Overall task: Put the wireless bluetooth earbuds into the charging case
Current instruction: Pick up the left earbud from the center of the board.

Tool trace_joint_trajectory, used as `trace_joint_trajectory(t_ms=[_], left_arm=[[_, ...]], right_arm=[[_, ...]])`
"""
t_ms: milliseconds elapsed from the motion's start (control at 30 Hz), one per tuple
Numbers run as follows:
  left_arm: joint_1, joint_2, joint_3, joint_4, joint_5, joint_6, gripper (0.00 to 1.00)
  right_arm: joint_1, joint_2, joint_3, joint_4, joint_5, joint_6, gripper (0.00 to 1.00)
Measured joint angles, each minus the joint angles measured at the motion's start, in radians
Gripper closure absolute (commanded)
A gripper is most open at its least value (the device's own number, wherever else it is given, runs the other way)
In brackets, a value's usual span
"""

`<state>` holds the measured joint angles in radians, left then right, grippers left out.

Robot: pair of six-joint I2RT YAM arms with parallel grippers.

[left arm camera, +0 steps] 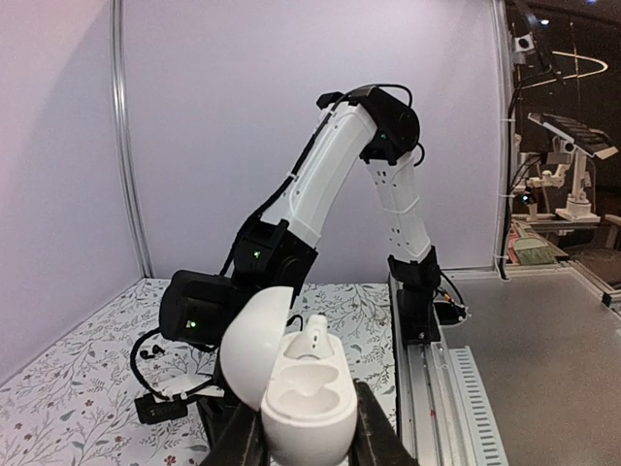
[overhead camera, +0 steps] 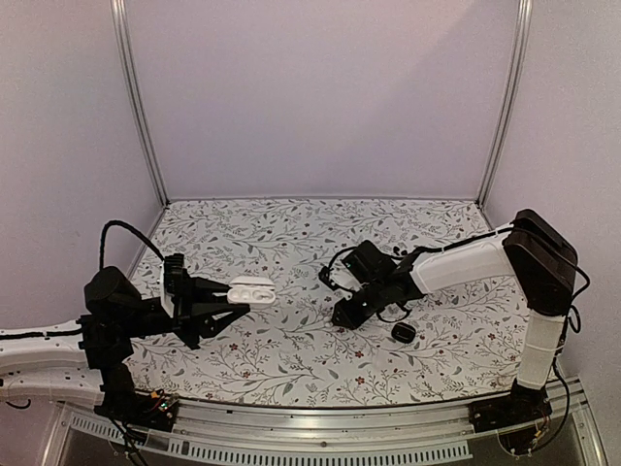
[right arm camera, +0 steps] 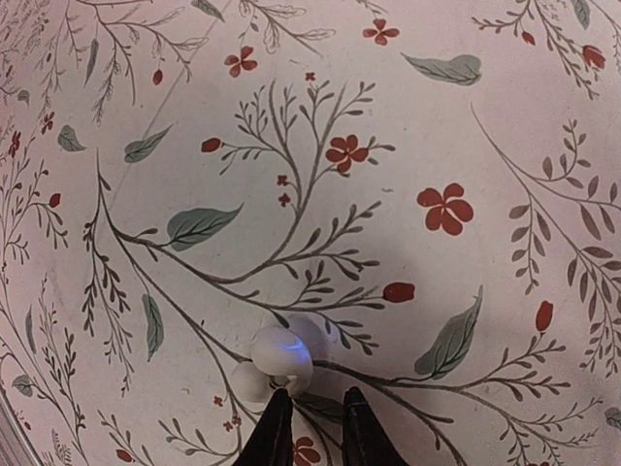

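1. Where the surface (overhead camera: pixel 291 233) lies nearest the arm bases, a small glossy black pebble (overhead camera: pixel 405 333) rests on it. It sits at 4 o'clock of the right tool (right arm camera: pixel 316 396) and is not touching it.
2. The right tool is partly shut and angled down at the surface. Its two dark, tapered fingers stand a narrow gap apart, with the print showing between them.
3. The loose earbud (right arm camera: pixel 277 361) lies on the surface just off the tip of the tool's left finger, at 11 o'clock of the gap and not inside it. Whether it touches the finger cannot be told.
4. This earbud is smooth white plastic. It has a round head with a bluish glint and a smaller lobe, and its long axis runs from 1 o'clock to 7 o'clock in the wrist view.
5. The surface is a matte white sheet printed with grey twigs, green leaves and red flowers.
6. Farther back and to the left, the left tool (left arm camera: pixel 310 432) is clenched on the charging case (left arm camera: pixel 301 408). One black finger presses each side of the lower shell, and the case is held clear of the surface.
7. The case is glossy white and egg-shaped. Its domed lid swings open toward 10 o'clock, and two moulded wells face upward.
8. The seated earbud (left arm camera: pixel 312 335) is also white. It stands in the far well with its stem pointing to 12 o'clock.
9. From the case, the right tool lies at 4 o'clock, well apart.
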<state>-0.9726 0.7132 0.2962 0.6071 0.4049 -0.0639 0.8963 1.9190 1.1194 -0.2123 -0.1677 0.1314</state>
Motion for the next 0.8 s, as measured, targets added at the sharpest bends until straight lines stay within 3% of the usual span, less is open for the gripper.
trace_joint_trajectory(t_ms=[800], left_arm=[[0.0, 0.0, -0.002, 0.0, 0.0, 0.0, 1.0]], right_arm=[[0.0, 0.053, 0.084, -0.019, -0.03, -0.001, 0.82]])
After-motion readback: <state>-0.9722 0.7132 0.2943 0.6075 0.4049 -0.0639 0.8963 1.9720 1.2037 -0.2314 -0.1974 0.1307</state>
